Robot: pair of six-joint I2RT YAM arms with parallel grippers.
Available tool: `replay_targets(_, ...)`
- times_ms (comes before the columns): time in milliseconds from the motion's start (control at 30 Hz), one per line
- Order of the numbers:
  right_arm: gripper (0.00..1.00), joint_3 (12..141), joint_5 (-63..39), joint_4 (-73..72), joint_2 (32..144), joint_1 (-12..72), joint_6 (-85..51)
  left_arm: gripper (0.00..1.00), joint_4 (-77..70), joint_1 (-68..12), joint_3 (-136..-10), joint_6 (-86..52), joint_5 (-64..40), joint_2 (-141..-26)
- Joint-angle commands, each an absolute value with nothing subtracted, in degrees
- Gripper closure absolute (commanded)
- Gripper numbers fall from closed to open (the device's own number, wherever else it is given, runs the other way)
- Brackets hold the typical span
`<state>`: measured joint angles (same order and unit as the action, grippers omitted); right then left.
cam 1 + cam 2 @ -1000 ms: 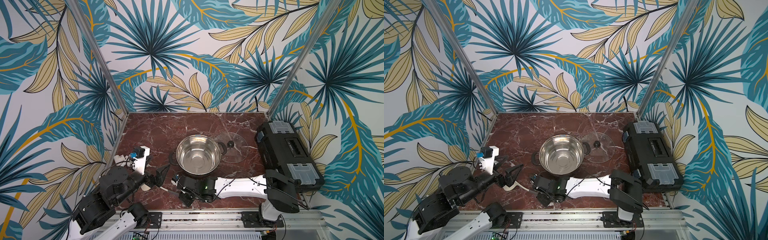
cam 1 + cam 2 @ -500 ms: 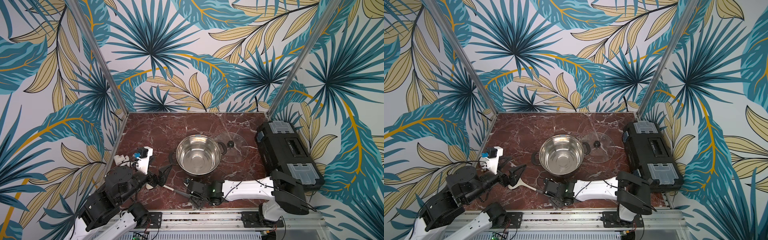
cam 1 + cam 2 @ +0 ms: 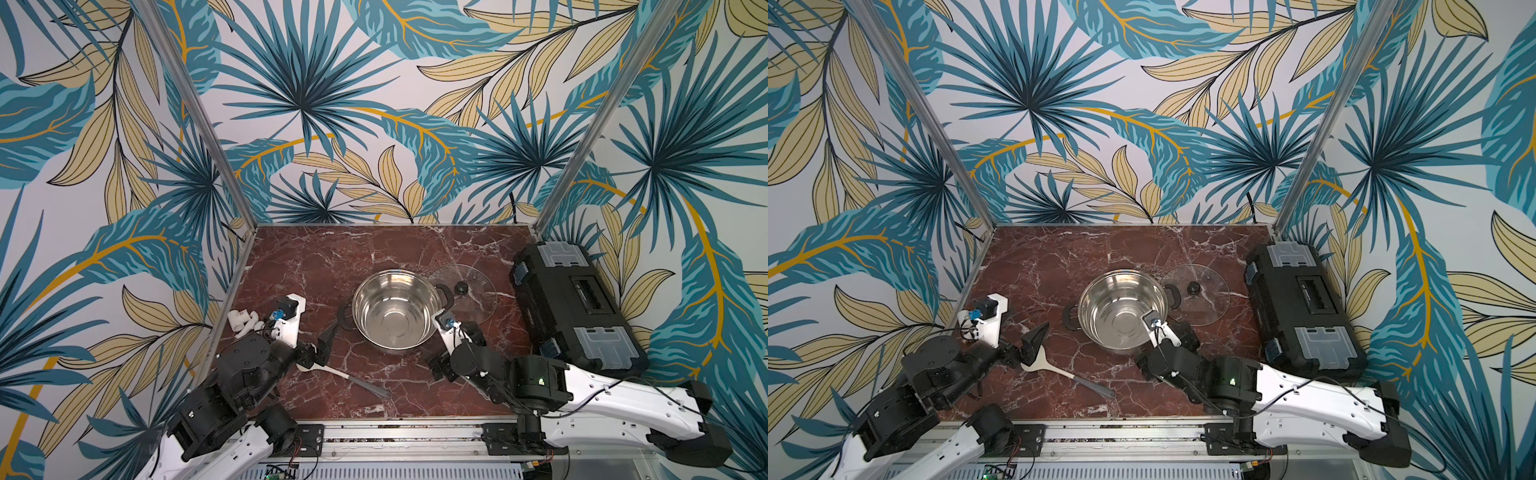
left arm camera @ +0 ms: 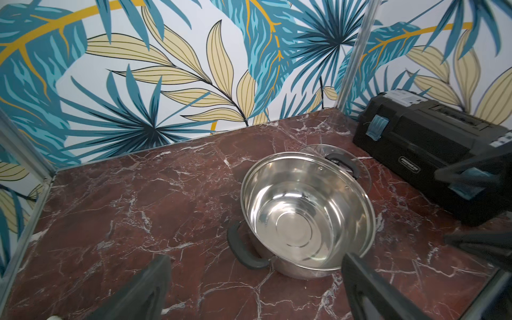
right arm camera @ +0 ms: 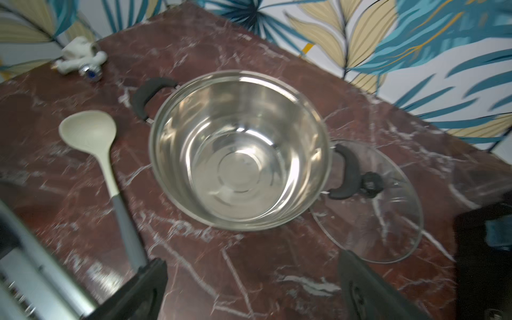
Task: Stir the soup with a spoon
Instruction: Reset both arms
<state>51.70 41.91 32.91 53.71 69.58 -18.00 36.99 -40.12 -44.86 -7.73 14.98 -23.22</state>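
The pot [image 3: 392, 313] stands upright near the middle of the marble table [image 3: 332, 257], a little toward the right edge, its shiny steel inside bare, with no soup to be seen in it. It has two black side handles; the right one overlaps the rim of a clear glass lid [image 3: 469, 291] with a black knob that lies flat on the table just beside the pot. The spoon [image 3: 1059, 372] lies flat on the table near the front edge, left of the pot and apart from it, its cream-white bowl toward the left edge and its slim grey handle pointing toward the front and right. The left gripper [image 3: 322, 347] hangs high above the spoon's bowl with its jaws spread wide and nothing between them; the spoon is not held. The right gripper [image 5: 249, 293] is well above the table just in front of the pot's right side, jaws also wide apart and empty, and in the right wrist view the grey end of the spoon handle ends close by one finger. White pipe pieces [image 3: 245, 322] sit at the left edge. A black toolbox [image 3: 577, 303] lies along the right edge.
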Motion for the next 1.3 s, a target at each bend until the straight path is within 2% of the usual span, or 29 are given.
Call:
replay_targets(0, 0.01, 52.26, 49.56, 26.31, 53.48, 62.83, -6.43, 0.0, 28.9, -39.99, -40.01, -3.53, 22.5, -24.56)
replay_targets(67, 0.0, 50.03, 46.16, 18.72, 52.48, 55.85, -1.71, 0.0, 25.07, -39.92, -37.14, -1.87, 26.13, -24.7)
replay_targets(133, 0.01, 46.99, 37.75, 10.56, 51.41, 47.07, 1.71, 0.0, 21.39, -39.9, -34.19, 1.09, 29.2, -24.72)
replay_targets(300, 0.0, 39.88, 30.47, 0.02, 54.25, 29.24, 3.15, 0.0, 14.0, -39.22, -27.25, 6.36, 35.45, -24.56)
replay_targets(433, 0.0, 29.3, 27.38, -14.0, 58.84, 20.31, 2.93, 0.0, 5.8, -35.33, -22.77, 7.79, 31.44, -25.59)
replay_targets(533, 0.01, 22.52, 26.63, -26.09, 63.96, 15.59, 1.09, 0.0, 0.28, -29.6, -21.27, 6.04, 30.24, -31.33)
replay_targets(667, 0.01, 21.36, 27.24, -35.97, 72.0, 13.54, 1.77, 0.0, -11.18, -20.21, -18.53, 1.26, 23.03, -41.72)
replay_targets(867, 0.01, 22.45, 27.08, -48.97, 81.85, 12.92, 5.73, 0.0, -34.66, -12.61, -15.48, 1.87, 20.36, -64.72)
replay_targets(967, 0.01, 23.11, 27.02, -49.04, 83.69, 11.46, 3.77, 0.0, -43.03, -10.45, -17.66, 3.92, 16.63, -72.07)
replay_targets(1100, 0.01, 20.92, 18.29, -51.91, 83.67, 7.12, 1.17, 0.0, -46.8, -8.45, -21.16, 7.53, 11.72, -81.35)
replay_targets(1233, 0.0, 19.98, 14.52, -57.92, 87.79, 5.79, 1.69, 0.0, -59.01, -7.68, -17.77, 7.32, 10.38, -87.79)
replay_targets(1267, 0.01, 20.65, 14.41, -54.89, 87.1, 5.57, 1.18, 0.0, -58.85, -7.66, -17.94, 7.28, 10.63, -88.02)
